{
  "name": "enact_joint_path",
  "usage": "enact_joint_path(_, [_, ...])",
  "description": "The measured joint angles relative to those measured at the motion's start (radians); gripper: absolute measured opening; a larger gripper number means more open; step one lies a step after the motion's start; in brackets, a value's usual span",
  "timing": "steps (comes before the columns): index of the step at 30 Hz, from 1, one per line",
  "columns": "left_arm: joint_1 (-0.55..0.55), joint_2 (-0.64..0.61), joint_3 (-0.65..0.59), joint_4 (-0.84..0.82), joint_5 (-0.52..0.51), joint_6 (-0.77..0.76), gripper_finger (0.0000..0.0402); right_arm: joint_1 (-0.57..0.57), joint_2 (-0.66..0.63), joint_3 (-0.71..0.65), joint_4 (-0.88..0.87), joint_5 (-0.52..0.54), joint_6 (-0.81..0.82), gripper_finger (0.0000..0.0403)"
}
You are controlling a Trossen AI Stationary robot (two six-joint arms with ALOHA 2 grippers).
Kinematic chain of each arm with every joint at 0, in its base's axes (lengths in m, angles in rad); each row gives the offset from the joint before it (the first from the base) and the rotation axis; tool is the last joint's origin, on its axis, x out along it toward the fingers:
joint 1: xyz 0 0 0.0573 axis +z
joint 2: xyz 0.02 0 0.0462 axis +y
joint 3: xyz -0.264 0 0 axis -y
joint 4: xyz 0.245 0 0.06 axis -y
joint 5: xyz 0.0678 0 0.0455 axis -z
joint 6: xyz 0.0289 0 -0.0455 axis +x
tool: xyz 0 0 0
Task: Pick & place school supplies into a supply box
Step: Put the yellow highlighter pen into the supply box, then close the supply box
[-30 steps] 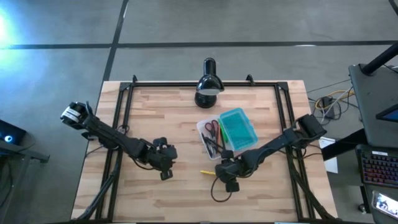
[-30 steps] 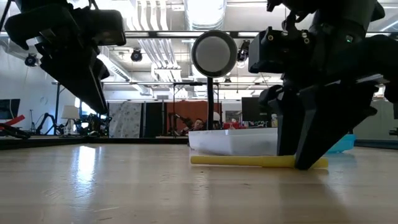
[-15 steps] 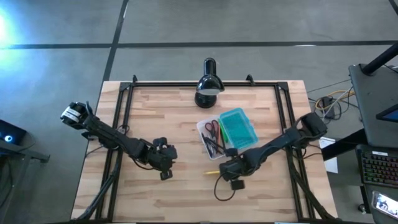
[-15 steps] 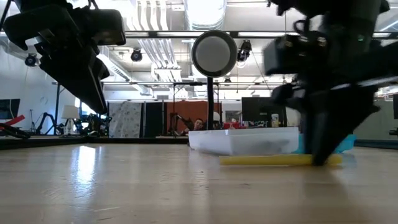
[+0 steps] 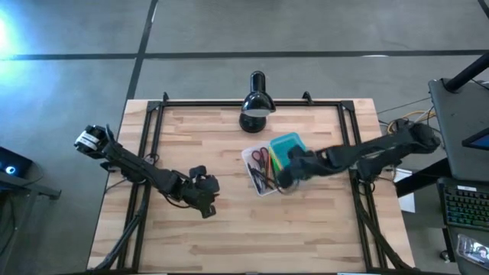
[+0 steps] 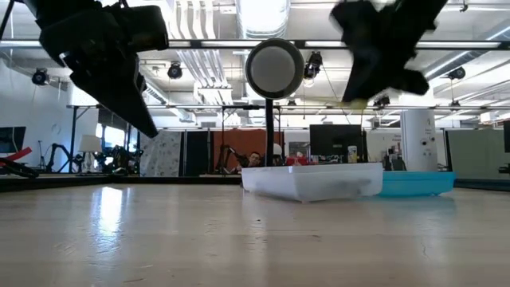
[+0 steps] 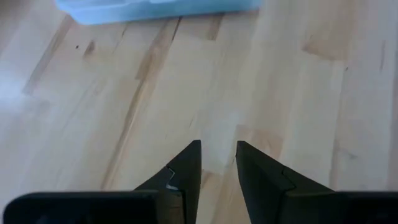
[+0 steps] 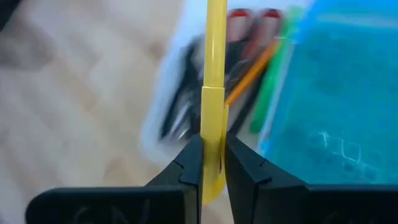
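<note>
Right gripper [image 8: 210, 163] fingers clamped on a yellow marker [image 8: 214, 81] — above the supply box [image 5: 279, 162] mid-frame, left gripper [image 5: 205, 203] slightly parted, lower left of the desk [image 5: 191, 137].

Wooden table [image 5: 229, 237]: light planks, black metal frame along its edges. Black desk lamp [image 5: 255, 103] stands at the far edge, centred, head angled toward the tabletop. Beyond the right side, cables [image 5: 405, 126] on grey floor and what appears to be a keyboard [image 5: 464, 206].

A robotics lab: exposed ceiling ducts [image 6: 199, 56], monitors [image 6: 335, 142] and another robot arm [image 6: 60, 151] behind the worktop [image 6: 159, 231].
</note>
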Motion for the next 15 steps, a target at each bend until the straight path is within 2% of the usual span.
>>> enact_joint_path(2, [0.002,0.0,0.0,0.019,0.0,0.0,0.0085,-0.058,0.016,-0.048,0.08,-0.039,0.042,0.0033])
enact_joint_path(5, [0.002,0.0,0.0,0.03,0.0,-0.005,0.0085,-0.112,0.046,-0.095,0.244,-0.203,0.029,0.0047])
enact_joint_path(7, [0.002,0.0,0.0,0.032,0.001,-0.013,0.0085,-0.122,0.074,-0.113,0.266,-0.253,0.024,0.0063])
enact_joint_path(15, [0.002,0.0,0.0,0.034,0.007,-0.069,0.0085,-0.125,0.072,-0.112,0.184,-0.224,0.014,0.0137])
